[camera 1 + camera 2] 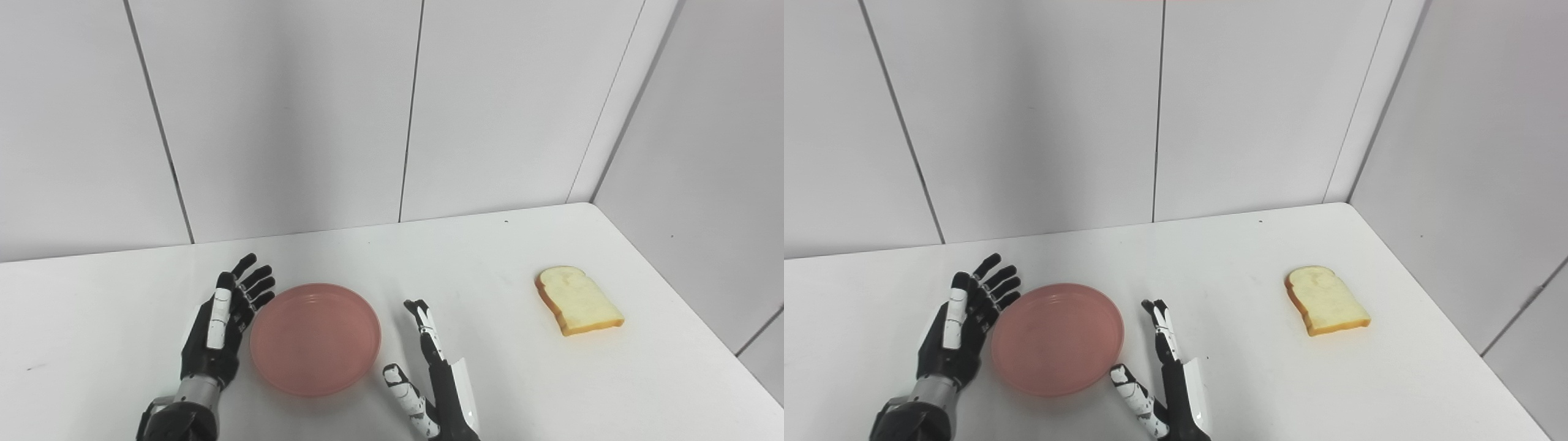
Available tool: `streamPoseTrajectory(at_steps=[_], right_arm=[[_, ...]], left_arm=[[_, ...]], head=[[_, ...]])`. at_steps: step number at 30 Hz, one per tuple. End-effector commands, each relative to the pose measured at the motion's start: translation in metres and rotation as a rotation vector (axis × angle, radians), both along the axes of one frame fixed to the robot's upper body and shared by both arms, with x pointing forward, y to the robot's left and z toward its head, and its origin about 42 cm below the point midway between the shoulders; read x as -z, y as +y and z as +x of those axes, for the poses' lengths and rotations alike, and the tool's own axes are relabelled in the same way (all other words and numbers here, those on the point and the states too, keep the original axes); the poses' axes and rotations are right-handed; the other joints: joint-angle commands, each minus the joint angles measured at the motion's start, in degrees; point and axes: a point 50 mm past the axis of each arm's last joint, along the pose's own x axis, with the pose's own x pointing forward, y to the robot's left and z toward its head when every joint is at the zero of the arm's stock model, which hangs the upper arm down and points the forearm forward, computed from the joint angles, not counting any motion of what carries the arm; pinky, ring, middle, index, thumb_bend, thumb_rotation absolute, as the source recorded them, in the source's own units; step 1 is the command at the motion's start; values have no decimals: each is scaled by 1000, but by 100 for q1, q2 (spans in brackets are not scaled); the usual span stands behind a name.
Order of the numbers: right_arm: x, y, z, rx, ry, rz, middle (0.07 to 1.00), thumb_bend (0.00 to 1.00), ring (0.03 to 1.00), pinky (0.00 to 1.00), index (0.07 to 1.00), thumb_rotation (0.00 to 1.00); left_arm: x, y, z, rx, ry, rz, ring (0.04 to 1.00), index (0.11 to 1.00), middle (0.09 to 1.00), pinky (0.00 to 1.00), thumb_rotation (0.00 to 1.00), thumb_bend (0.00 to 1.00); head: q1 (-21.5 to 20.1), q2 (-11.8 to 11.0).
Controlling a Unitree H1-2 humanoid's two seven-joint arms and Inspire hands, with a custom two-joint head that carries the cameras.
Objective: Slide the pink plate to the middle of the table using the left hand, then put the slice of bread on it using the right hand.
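Note:
The pink plate (pixel 315 338) lies flat on the white table (pixel 478 263), left of the middle. My left hand (pixel 223 324) is open, fingers straight, its edge against the plate's left rim. My right hand (pixel 429 373) is open and empty, standing on edge just right of the plate, thumb near the plate's front right rim. The slice of bread (pixel 579 300) lies flat at the right of the table, well apart from both hands. The plate also shows in the right eye view (pixel 1057 338), as does the bread (pixel 1326 308).
White panelled walls stand behind the table and along its right side. The table's right edge (pixel 692 306) runs close past the bread.

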Motion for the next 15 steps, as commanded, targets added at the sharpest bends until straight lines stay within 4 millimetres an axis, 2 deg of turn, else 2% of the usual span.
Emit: streamPoseTrajectory(at_steps=[1,3,6,9,12,13,15], right_arm=[[12,-1,-7,2,17,16,985,765,959,934,939,1000],[12,-3,-8,4,15,22,989,799,945,903,947,1000],[3,-9,-8,26,3,17,993,810,958,907,966,1000],[-24,-21,-3,100,-28,26,985,771,955,947,970,996],[-51,-38,3,192,-63,-75,969,772,937,944,973,998],[-57,-46,6,216,-73,-112,972,800,938,933,975,945],[-65,-59,11,254,-81,-192,977,816,929,905,984,902]], left_arm=[[32,8,-15,-6,154,13,822,839,816,801,860,841],[33,7,-16,-4,154,17,820,840,809,800,866,845],[33,7,-18,0,158,11,826,842,814,810,868,837],[33,8,-18,0,166,6,832,848,823,818,863,836],[34,9,-17,-4,172,8,831,844,822,819,852,830],[34,8,-17,-3,171,12,827,836,822,812,854,822],[35,6,-17,0,172,17,823,831,818,803,860,815]], head=[[-5,9],[-46,-13],[-140,-18],[-153,-2],[-141,-12],[-137,-22],[-134,-46]])
